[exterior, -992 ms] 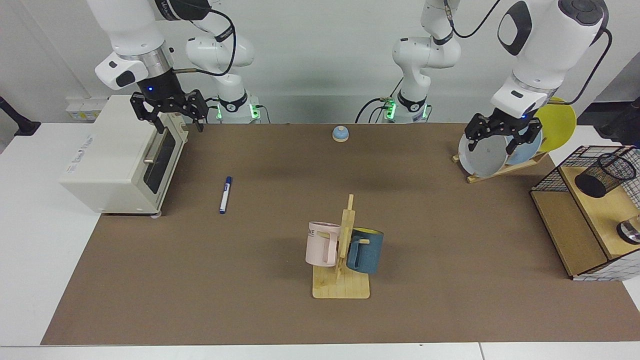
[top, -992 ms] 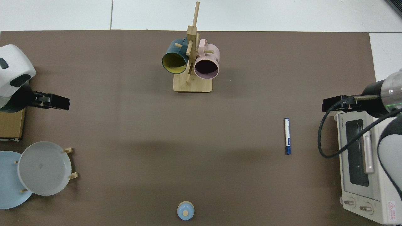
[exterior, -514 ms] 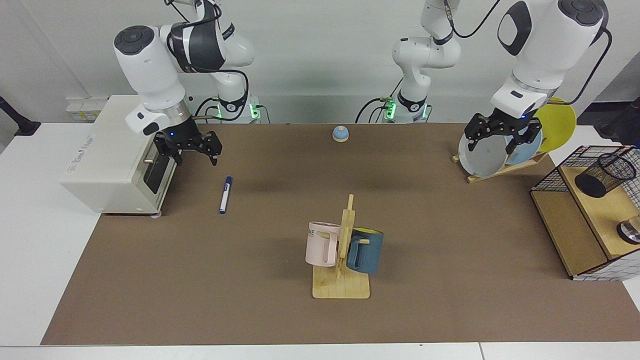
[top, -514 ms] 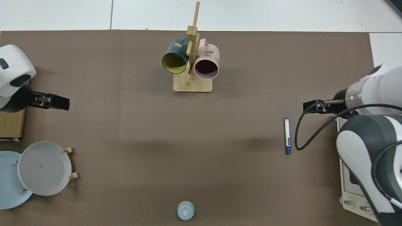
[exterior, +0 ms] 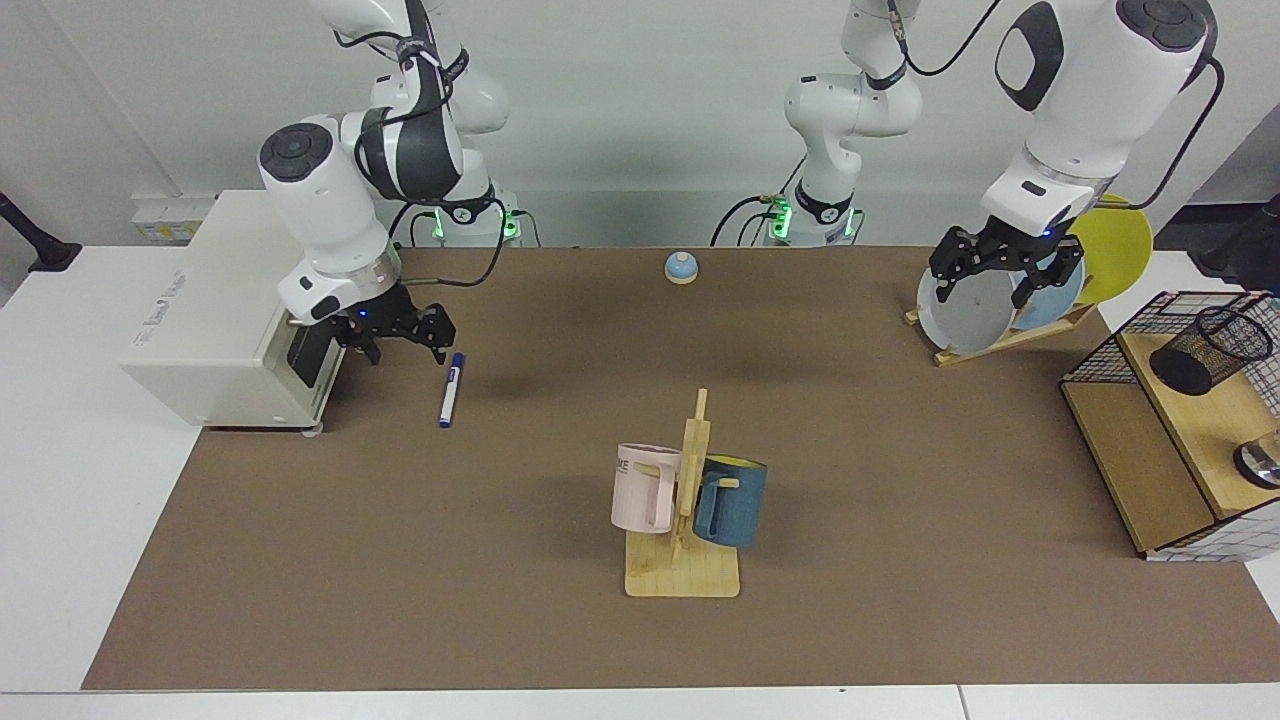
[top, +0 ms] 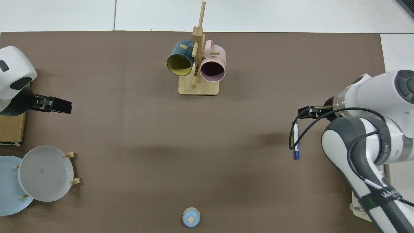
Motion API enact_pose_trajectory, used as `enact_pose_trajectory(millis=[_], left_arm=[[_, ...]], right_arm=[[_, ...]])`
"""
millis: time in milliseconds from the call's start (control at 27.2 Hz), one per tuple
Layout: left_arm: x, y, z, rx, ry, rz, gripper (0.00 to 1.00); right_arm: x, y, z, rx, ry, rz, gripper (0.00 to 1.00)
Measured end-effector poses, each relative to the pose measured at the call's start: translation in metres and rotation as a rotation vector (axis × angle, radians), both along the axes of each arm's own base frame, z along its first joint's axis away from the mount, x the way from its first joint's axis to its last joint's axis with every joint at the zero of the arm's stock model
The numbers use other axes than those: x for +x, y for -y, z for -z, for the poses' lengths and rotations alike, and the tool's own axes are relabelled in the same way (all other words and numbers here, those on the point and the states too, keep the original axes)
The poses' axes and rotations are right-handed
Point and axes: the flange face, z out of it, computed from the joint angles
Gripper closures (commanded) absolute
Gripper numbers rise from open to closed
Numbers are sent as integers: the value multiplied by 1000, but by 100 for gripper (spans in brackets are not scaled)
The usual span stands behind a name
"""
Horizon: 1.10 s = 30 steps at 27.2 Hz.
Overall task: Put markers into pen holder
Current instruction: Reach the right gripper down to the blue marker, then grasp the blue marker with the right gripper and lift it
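White marker (exterior: 450, 389) — just one, flat on mat; right gripper (exterior: 400, 343) beside it, left gripper (exterior: 1003, 279) idle — both fingers apart.

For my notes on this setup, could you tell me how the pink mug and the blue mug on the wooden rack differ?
The pink mug is pale pink with a dark inside; the blue mug is dark blue with a yellow inside. They hang on opposite sides of the wooden rack. The pink mug bears lettering; none shows on the blue mug. Both look similar in size.
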Motion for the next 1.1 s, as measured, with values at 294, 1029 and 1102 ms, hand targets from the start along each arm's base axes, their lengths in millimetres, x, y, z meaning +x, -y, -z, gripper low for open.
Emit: enact_pose_trajectory(millis=[294, 1029, 1102], left_arm=[[0, 0, 1, 0, -2, 0, 0], [-1, 0, 2, 0, -5, 0, 0], [-1, 0, 2, 0, -6, 0, 0]], right_arm=[[-1, 0, 49, -15, -31, -8, 1], [-7, 0, 112, -49, -29, -31, 32], [-9, -2, 116, -50, -22, -35, 35]])
